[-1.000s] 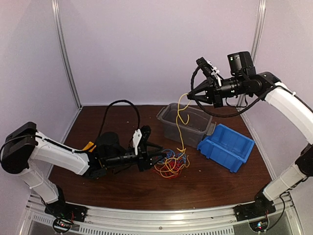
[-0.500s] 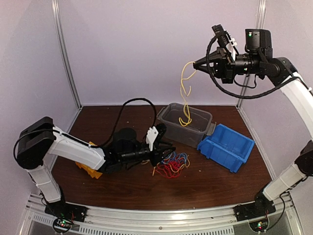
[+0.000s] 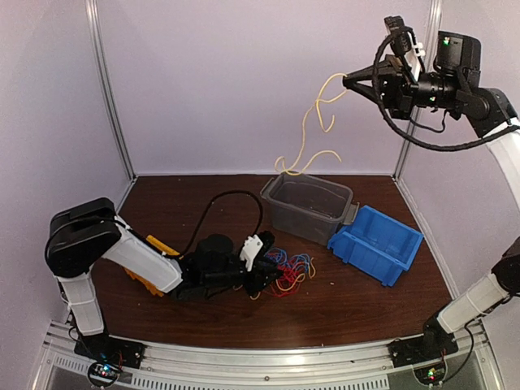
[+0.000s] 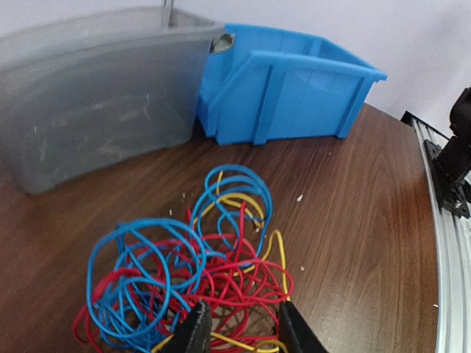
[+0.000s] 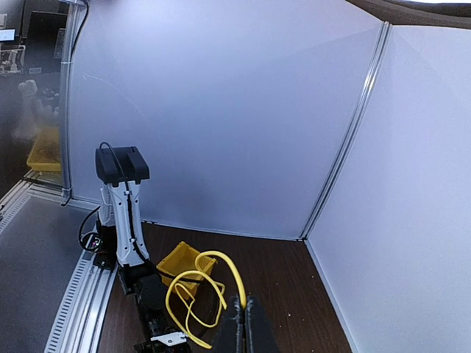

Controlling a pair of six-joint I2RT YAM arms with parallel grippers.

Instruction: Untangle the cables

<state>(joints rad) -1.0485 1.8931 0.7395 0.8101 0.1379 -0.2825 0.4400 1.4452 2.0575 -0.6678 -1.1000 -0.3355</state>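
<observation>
Pale walls [image 3: 244, 81] boxed in a brown wooden desk [image 3: 366, 301]. The cables [image 4: 191, 272], a messy pile of red, blue and some yellow loops, sat on the desk roughly mid-way across, a bit toward the near edge. The left gripper [image 3: 272, 276] was down low at the pile's near-left side, fingers spread, with red and yellow strands running between them, not squeezed as far as I could see. The right gripper [image 3: 351, 80] was way up over the far right corner, fingers pressed together on one yellow cable [image 3: 313, 122] that dangled in curls, well apart from the pile. A grey bin [image 3: 309, 207] sat near the far edge under that dangling end, a blue bin [image 3: 378, 244] touching it on the right-edge side.
</observation>
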